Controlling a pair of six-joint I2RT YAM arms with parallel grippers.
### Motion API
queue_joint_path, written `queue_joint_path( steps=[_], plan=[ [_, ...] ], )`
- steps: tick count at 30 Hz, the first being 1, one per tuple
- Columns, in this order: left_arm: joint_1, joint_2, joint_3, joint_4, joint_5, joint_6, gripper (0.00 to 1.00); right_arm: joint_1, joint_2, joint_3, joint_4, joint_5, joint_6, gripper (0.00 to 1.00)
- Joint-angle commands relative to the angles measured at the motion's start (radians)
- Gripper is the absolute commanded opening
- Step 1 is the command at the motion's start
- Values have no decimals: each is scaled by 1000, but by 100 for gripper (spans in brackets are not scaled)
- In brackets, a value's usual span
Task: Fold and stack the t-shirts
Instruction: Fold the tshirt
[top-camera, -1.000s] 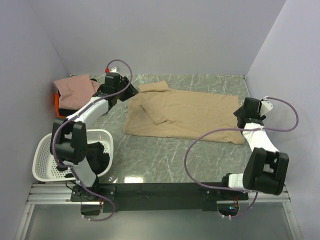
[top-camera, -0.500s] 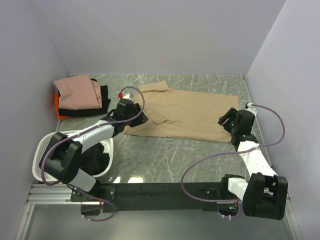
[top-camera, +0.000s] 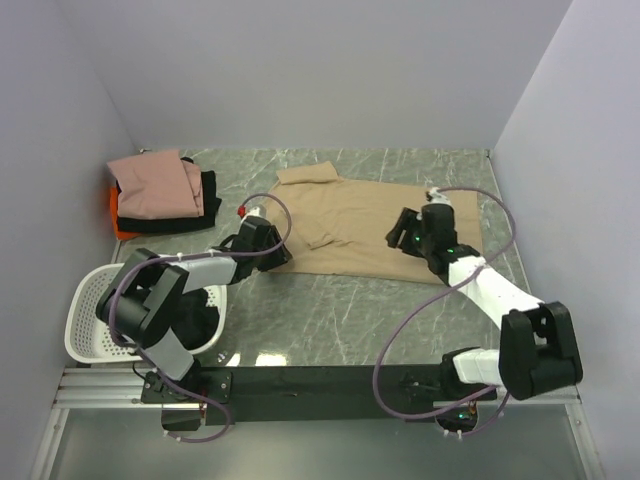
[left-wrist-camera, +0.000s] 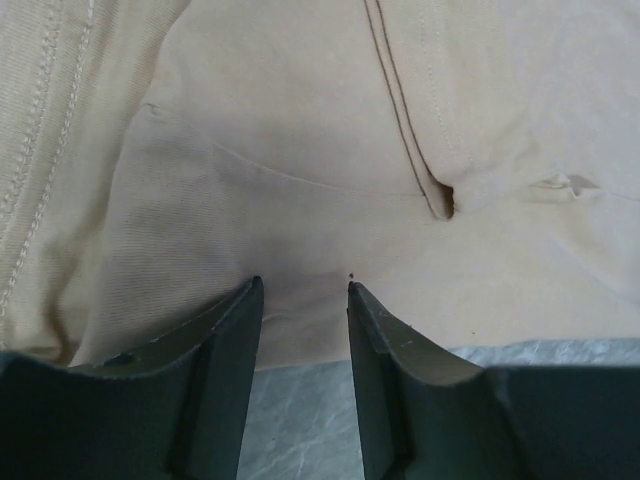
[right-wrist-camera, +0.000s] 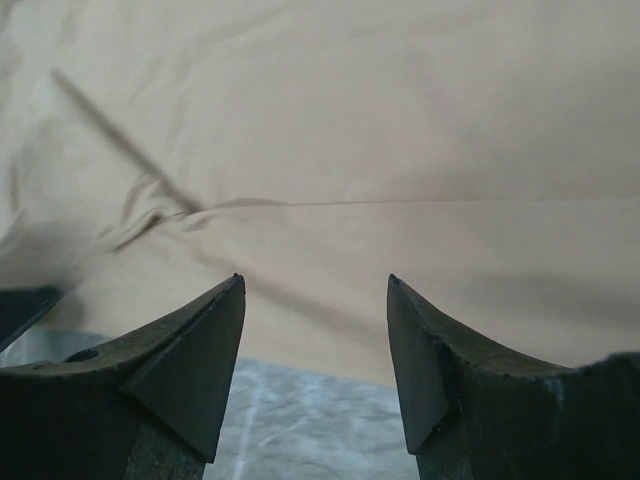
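Tan t-shirt (top-camera: 370, 225) sprawls mid-frame, long axis left-right. Left gripper (left-wrist-camera: 300, 290), narrowly parted and empty, is over its lower-left hem. Right gripper (right-wrist-camera: 312, 280), wider and empty too, is over the shirt's body, right of its middle.

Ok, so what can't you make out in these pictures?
- Orange shirt: top view, nearly all buried under the pink shirt and black shirt.
- Basket contents: top view, left arm covers them.
- Tan shirt: both wrist views, cut off by edges.
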Motion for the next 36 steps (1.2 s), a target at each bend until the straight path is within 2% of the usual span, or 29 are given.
queue_joint_path(
  steps=[1, 7, 11, 18, 28, 36],
  plan=[
    [-4, 3, -62, 40, -14, -13, 46, 118, 67, 127, -4, 49, -10, 65],
    [-27, -70, -205, 63, -17, -58, 46, 283, 256, 325, -39, 51, -40, 63],
    [-38, -141, -296, 63, -17, -85, 46, 383, 374, 438, -78, 33, -60, 57],
    [-41, -227, -339, 36, -37, -85, 46, 535, 567, 601, -142, 77, -75, 50],
    [-41, -299, -336, -10, -42, -72, 47, 607, 671, 693, -236, 212, -98, 48],
    [-41, -314, -337, -13, -34, -77, 47, 618, 702, 692, -242, 207, -105, 47]
  ],
)
